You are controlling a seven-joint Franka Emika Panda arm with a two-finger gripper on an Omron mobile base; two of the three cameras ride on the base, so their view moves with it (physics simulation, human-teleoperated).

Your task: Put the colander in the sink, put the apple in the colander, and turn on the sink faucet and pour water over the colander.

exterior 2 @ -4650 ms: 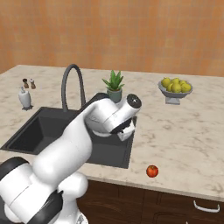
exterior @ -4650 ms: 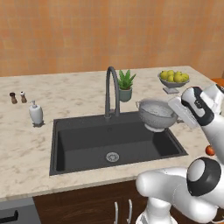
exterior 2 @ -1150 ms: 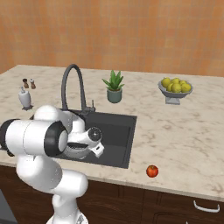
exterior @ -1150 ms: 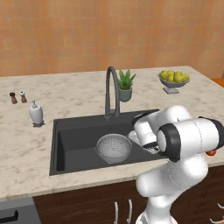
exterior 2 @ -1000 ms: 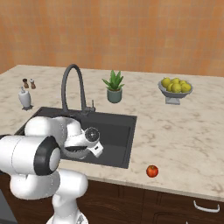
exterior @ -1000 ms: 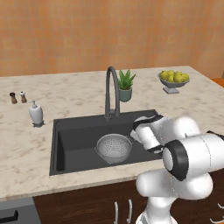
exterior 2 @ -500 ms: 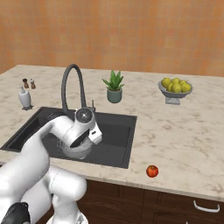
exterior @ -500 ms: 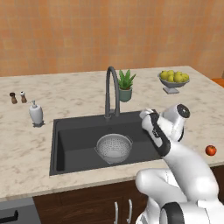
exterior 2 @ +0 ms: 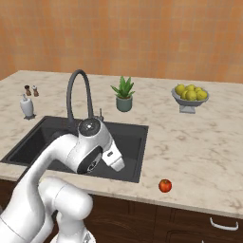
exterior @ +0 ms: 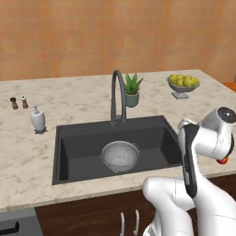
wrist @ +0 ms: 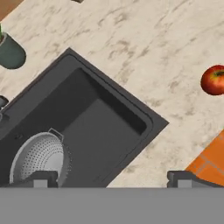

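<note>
The perforated silver colander (exterior: 120,156) stands upright on the floor of the dark sink (exterior: 78,150), below the arched sink faucet (exterior: 117,92), with nothing in it. The hand view looks down on the colander (wrist: 39,159) at lower left and the sink's right corner (wrist: 131,118). My gripper (wrist: 111,179) is open and holds nothing, its fingertips (wrist: 41,177) wide apart above that corner. The red apple (exterior 2: 164,185) lies on the counter near the front edge, right of the sink, and is the apple (wrist: 213,80) at the right in the hand view. No water runs.
A potted plant (exterior: 132,90) stands behind the faucet. A footed bowl of yellow-green fruit (exterior: 183,83) sits at the back right. A soap dispenser (exterior: 38,120) and two small shakers (exterior: 18,102) are left of the sink. Orange floor (wrist: 210,162) lies past the counter edge.
The colander, earlier carried at the sink's right, now rests on the sink floor. Over the last second my arm rose from it and swung right toward the counter's front edge.
</note>
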